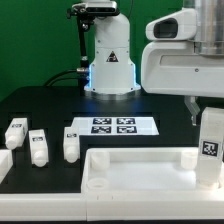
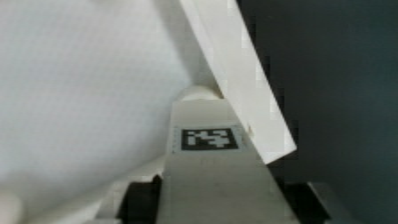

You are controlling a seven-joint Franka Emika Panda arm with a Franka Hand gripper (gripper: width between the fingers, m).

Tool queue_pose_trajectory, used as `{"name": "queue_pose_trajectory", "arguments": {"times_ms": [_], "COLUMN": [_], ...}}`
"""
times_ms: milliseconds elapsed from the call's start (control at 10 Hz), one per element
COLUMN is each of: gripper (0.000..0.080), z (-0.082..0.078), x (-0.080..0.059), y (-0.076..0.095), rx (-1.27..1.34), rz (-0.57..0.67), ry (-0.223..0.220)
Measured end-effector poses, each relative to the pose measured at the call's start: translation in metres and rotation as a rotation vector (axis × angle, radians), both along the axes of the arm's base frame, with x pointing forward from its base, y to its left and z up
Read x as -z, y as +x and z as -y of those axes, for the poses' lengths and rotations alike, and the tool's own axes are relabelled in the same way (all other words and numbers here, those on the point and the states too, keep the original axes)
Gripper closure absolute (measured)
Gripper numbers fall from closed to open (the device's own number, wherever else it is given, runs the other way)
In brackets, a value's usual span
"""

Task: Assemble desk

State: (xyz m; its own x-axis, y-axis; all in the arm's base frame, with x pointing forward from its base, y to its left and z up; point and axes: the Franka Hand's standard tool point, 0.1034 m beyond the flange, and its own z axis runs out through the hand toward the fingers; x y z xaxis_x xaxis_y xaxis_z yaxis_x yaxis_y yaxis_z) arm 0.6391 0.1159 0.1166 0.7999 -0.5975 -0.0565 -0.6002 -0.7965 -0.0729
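**Leg block gripped at the end of the desk top**

Surroundings
- Black matt bench (image 1: 40, 100) with a green backdrop behind it. The robot base (image 1: 110, 60) stands at the back, with a blue glow at its foot.
- The marker board (image 1: 113, 127) lies flat between the base and the desk top, thin and white, with four black tags.
- Three spare legs stand in a row on the exterior view's left, apart from one another: outer leg block (image 1: 15, 133), middle leg block (image 1: 38, 148), inner leg block (image 1: 70, 143). All are well apart from the held one.
- The arm's bulky glossy link (image 1: 185, 60) hangs over the exterior view's right and hides the bench behind it.

Task parts
- The desk top (image 1: 140, 155) lies on the near part of the bench. It is a wide white plastic tray, rectangular, with a raised rim and rounded inner corners.
- The held leg block (image 1: 210, 145) is upright at the desk top's end on the exterior view's right. It covers that end of the tray from this camera.
- It is a short square white block, smooth, with a small black-and-white tag (image 2: 210, 138) on its face.
- In the wrist view the block's far end meets the tray's rim (image 2: 240, 70) at a corner. Whether it is seated there cannot be told.

Jaws
- They are partly closed and clamped on the held leg block, with a dark finger (image 2: 143, 195) on either side of it
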Motion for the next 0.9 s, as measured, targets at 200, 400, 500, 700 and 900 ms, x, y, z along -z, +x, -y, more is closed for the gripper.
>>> {"name": "queue_pose_trajectory", "arguments": {"times_ms": [200,400,500,700,900], "gripper": [0.0509,0.0509,0.0509,0.0509,0.0267], "z": [0.0026,-0.0004,-0.0008,-0.0006,-0.0011], "x": [0.0017,0.0017,0.0021,0.003,0.0038], "y": [-0.003,-0.0047,-0.0041,-0.0042,-0.0038], "rx": [0.432,0.554,0.64,0.813,0.751], "rz": [-0.028,-0.053,-0.067,-0.059,-0.051], "ry": [0.128,0.138,0.153,0.204,0.203]}}
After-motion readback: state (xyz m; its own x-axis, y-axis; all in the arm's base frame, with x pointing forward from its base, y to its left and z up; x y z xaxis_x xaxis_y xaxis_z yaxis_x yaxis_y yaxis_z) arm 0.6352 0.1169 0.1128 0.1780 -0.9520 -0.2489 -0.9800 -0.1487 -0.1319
